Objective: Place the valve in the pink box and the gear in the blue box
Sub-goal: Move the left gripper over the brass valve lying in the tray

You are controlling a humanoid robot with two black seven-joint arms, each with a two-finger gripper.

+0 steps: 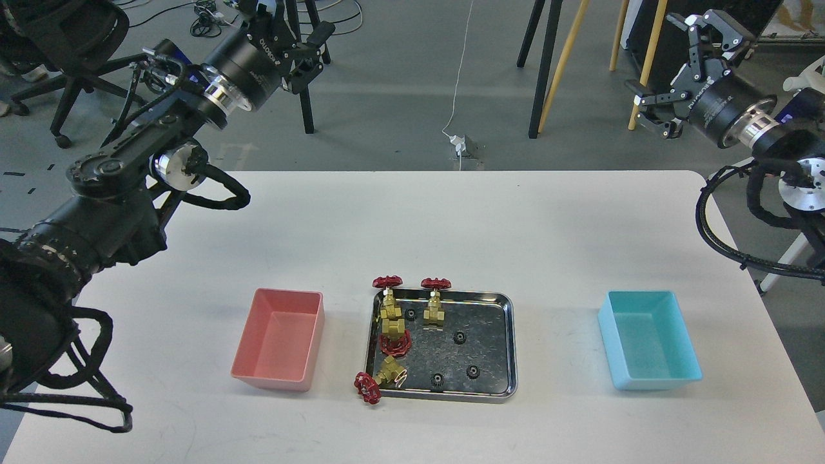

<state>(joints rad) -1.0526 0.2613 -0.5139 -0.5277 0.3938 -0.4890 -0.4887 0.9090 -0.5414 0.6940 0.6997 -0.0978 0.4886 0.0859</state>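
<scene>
Several brass valves with red handwheels lie in the left half of a shiny steel tray (510, 341). One valve (388, 303) stands at the back left, and another valve (381, 376) hangs over the front left rim. Several small black gears lie among them, one gear (459, 337) mid-tray. The pink box (277, 381) sits empty left of the tray. Far to the right, the blue box (657, 381) is empty too. My left gripper (303, 48) is raised beyond the table's back left edge, open and holding nothing. My right gripper (673, 64) hangs high at the back right, fingers spread wide, empty.
The white table (451, 225) ends just behind the arms. Beyond it on the floor are a black office chair (71, 58), tripod and easel legs (548, 64), and a white cable (459, 142). My right arm's black hose (715, 238) loops over the table's right edge.
</scene>
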